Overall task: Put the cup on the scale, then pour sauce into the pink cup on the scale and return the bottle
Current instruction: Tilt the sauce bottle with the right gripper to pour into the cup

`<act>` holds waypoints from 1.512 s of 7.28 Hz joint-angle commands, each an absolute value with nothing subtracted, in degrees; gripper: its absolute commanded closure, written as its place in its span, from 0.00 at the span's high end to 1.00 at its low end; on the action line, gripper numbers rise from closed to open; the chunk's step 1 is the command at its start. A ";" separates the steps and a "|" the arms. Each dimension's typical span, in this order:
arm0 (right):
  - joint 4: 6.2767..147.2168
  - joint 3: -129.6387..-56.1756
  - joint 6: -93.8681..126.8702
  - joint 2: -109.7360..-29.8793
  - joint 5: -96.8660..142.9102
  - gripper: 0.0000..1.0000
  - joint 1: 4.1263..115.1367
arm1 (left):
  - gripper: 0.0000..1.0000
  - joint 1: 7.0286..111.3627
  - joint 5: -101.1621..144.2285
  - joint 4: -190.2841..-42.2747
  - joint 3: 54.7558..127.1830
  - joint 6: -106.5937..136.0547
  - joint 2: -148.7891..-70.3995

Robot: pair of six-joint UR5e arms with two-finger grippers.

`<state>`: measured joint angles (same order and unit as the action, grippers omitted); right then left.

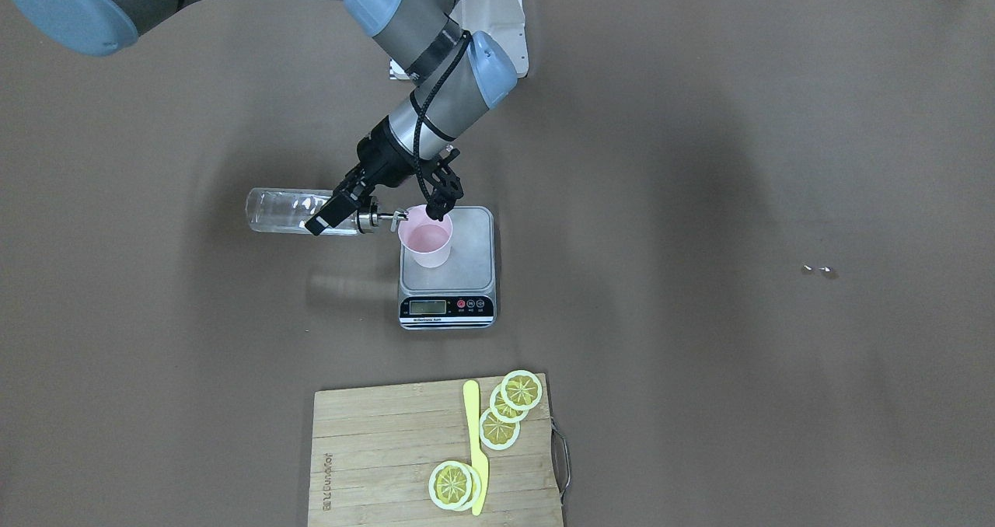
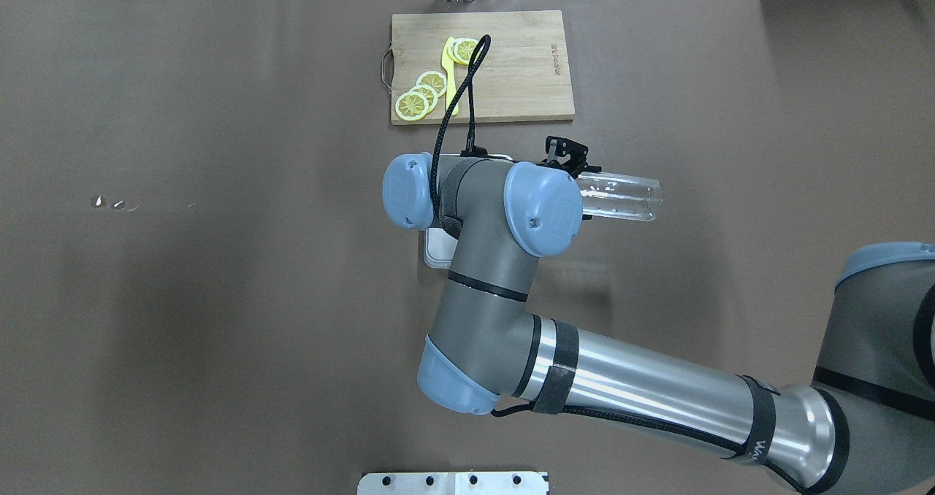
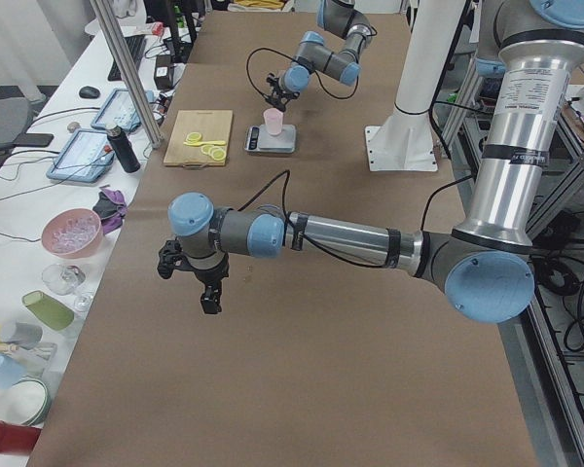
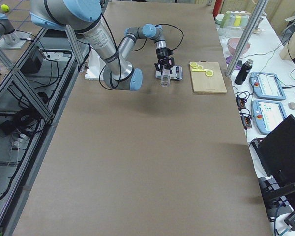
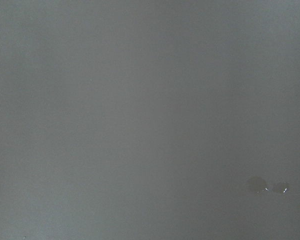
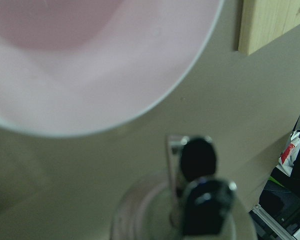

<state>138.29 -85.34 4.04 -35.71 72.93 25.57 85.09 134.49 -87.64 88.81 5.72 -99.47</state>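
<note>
The pink cup (image 1: 425,237) stands upright on the scale (image 1: 459,274), at the platform's corner nearest the bottle. My right gripper (image 1: 336,210) is shut on the clear bottle (image 1: 284,211) near its neck and holds it about level. The bottle's metal spout (image 1: 395,217) reaches the cup's rim. The right wrist view shows the spout (image 6: 197,160) just below the cup's rim (image 6: 90,65). In the overhead view my right arm hides the cup; the bottle's base (image 2: 621,197) sticks out. My left gripper (image 3: 206,288) hangs above bare table far off; I cannot tell if it is open or shut.
A wooden cutting board (image 1: 373,465) with lemon slices (image 1: 509,410) and a yellow knife (image 1: 476,449) lies beyond the scale, on the operators' side. Small droplets (image 1: 816,269) sit on the brown table toward my left. The robot's base plate (image 2: 453,482) is at the near edge.
</note>
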 commanded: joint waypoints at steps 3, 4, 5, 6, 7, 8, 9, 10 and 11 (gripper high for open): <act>140.97 -80.87 4.04 -32.18 72.25 0.60 24.96 | 0.98 85.17 134.30 -87.54 88.59 5.45 -99.40; 141.24 -79.99 4.04 -31.65 72.16 0.60 24.79 | 0.98 85.17 134.30 -87.63 88.59 5.88 -99.40; 141.76 -79.55 4.04 -31.38 71.81 0.60 24.52 | 0.98 85.17 134.30 -87.63 88.59 6.06 -99.40; 142.55 -79.37 4.04 -31.46 71.37 0.60 24.17 | 0.98 85.17 134.30 -87.63 88.59 6.06 -99.40; 143.43 -79.37 4.04 -31.38 71.19 0.59 24.08 | 0.98 85.08 134.30 -87.63 88.59 6.06 -99.40; 144.31 -79.28 4.04 -31.38 71.10 0.57 24.00 | 0.98 85.17 134.30 -87.54 88.59 6.06 -99.40; 144.84 -79.28 4.04 -31.38 71.02 0.56 23.91 | 0.98 85.08 134.30 -87.63 88.59 6.06 -99.40; 145.28 -79.28 4.04 -31.38 70.75 0.56 23.82 | 0.98 85.17 134.30 -87.63 88.59 6.06 -99.40; 145.81 -79.28 4.04 -31.38 70.66 0.55 23.64 | 0.98 85.17 134.30 -87.63 88.59 6.06 -99.40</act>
<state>145.12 -79.29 4.04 -31.38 70.85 23.83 85.13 134.30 -87.62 88.59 6.06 -99.40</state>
